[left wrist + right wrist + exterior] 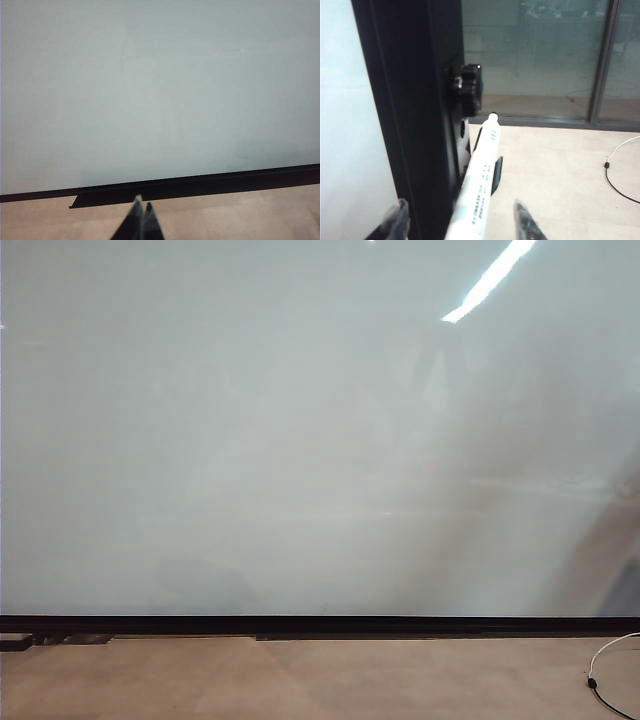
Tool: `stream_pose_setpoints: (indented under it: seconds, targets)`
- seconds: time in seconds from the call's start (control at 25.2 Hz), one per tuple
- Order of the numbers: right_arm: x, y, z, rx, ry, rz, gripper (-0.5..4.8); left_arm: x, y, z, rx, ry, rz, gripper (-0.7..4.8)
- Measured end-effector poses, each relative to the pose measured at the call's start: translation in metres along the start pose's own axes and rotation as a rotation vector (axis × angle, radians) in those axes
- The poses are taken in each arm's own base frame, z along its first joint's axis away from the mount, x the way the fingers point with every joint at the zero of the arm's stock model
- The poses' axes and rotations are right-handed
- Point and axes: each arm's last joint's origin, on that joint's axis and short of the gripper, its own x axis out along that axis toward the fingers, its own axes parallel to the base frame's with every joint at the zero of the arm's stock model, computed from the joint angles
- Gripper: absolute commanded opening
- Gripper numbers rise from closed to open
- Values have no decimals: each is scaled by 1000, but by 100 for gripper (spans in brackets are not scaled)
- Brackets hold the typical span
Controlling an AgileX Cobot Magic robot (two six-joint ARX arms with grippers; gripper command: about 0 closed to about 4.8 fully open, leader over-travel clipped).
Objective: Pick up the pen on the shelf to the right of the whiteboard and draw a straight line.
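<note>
Across the exterior view the whiteboard (300, 430) is unmarked, a white cable (605, 670) at 4 o'clock. Beside its black frame (405, 110), the right gripper (457, 222) stands released, fingers apart astride the pen (479, 185). The left gripper (140, 212) hangs clenched, empty.

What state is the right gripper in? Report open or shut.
Open: the right gripper's fingers stand apart on either side of the pen, not visibly clamped on it.
</note>
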Motion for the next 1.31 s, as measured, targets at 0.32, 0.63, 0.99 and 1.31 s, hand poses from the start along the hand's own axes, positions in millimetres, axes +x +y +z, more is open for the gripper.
stream_pose_setpoints:
  seconds: [0.32, 0.63, 0.99, 1.31]
  targets:
    - [0, 0, 0, 8, 0, 3, 237, 0, 0, 0, 0, 0, 0, -5]
    - [0, 0, 0, 8, 0, 3, 198, 0, 0, 0, 0, 0, 0, -5]
    - [-1, -2, 1, 4, -5, -14, 89, 0, 0, 0, 0, 0, 0, -5]
    - [1, 0, 1, 9, -4, -8, 33, 0, 0, 0, 0, 0, 0, -5]
